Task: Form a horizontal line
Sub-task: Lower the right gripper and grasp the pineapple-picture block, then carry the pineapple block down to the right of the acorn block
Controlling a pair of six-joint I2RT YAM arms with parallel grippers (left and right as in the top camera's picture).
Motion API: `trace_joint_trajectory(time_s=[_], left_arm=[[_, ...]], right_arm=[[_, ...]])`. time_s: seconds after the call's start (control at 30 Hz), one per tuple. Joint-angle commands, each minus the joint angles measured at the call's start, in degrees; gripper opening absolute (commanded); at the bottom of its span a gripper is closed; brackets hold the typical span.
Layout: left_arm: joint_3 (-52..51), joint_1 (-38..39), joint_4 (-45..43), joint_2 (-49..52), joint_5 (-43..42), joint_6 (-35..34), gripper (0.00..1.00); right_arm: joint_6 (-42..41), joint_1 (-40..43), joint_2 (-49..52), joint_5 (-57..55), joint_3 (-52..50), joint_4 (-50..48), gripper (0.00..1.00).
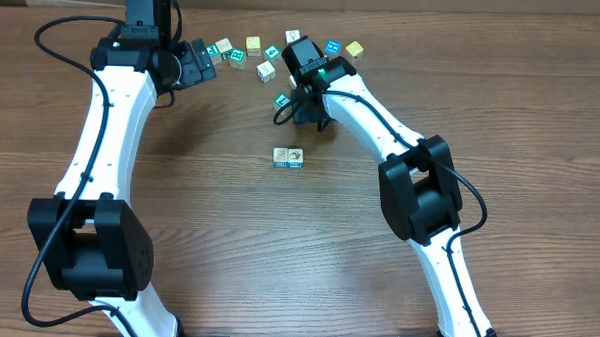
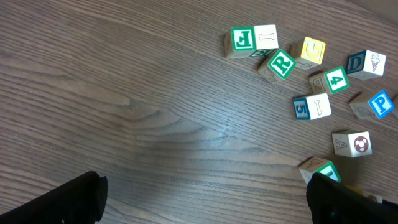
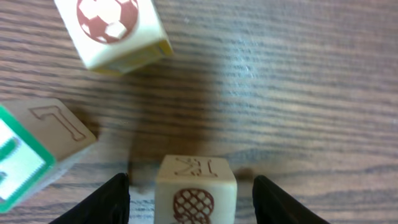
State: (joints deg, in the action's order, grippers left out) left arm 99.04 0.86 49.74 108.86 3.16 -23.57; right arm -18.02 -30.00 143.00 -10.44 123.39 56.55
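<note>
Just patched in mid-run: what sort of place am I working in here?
Probably a robotics lab or test bench, though little beyond the tabletop shows. A wood-grain table carries two white-and-black arms rising from its near edge, and small alphabet blocks lie scattered on it, likely as objects to handle.

Bright even light, soft shadows, right wrist close-up slightly blurred

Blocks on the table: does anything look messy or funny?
Yes, a bit messy. Only two blocks sit neatly side by side mid-table. The loose blocks lie scattered along the far side, each turned a different way; the green R block sits cornerwise against its neighbours. Nothing looks broken.
</note>
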Motion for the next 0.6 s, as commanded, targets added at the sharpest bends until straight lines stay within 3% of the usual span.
trace_joint_trajectory(time_s=[0.0, 0.17, 0.57], left_arm=[[0.46, 0.31, -0.11, -0.35, -0.20, 0.46, 1.00], [0.46, 0.31, -0.11, -0.35, -0.20, 0.46, 1.00], [0.46, 0.31, -0.09, -0.35, -0.17, 0.46, 1.00]], right_arm=[[-0.15, 0.70, -0.52, -0.04, 0.44, -1.03, 0.56], [-0.15, 0.90, -0.68, -0.04, 0.44, -0.90, 0.32], [-0.17, 0.87, -5.09, -0.04, 0.44, 2.32, 0.28]])
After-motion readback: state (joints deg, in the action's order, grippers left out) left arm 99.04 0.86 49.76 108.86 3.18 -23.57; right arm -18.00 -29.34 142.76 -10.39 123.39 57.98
